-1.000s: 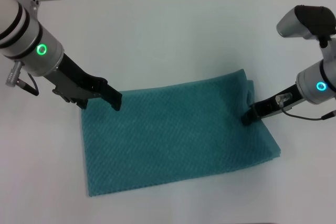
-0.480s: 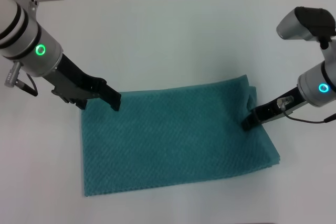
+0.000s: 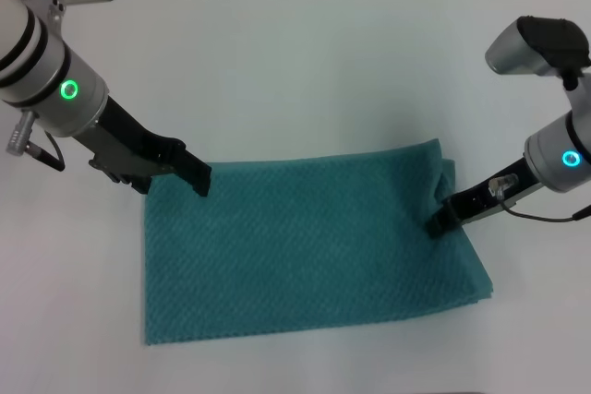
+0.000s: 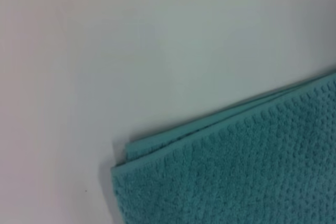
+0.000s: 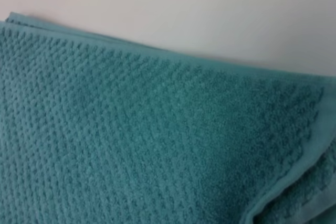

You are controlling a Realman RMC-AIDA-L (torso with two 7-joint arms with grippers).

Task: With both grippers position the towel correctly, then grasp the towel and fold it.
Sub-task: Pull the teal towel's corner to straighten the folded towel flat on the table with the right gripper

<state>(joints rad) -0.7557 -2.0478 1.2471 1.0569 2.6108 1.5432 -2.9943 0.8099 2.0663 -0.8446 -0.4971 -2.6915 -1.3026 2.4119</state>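
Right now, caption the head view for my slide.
Left gripper hovering open, right gripper holding the right end of the teal towel.

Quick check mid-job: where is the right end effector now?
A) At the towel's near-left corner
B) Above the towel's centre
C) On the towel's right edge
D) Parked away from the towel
C: the right end effector sits on the teal waffle-weave towel at its right edge, where the cloth bunches.

Left gripper [image 3: 198, 178] reaches in low from the left; right gripper [image 3: 436, 223] slants down (arm angled inward).
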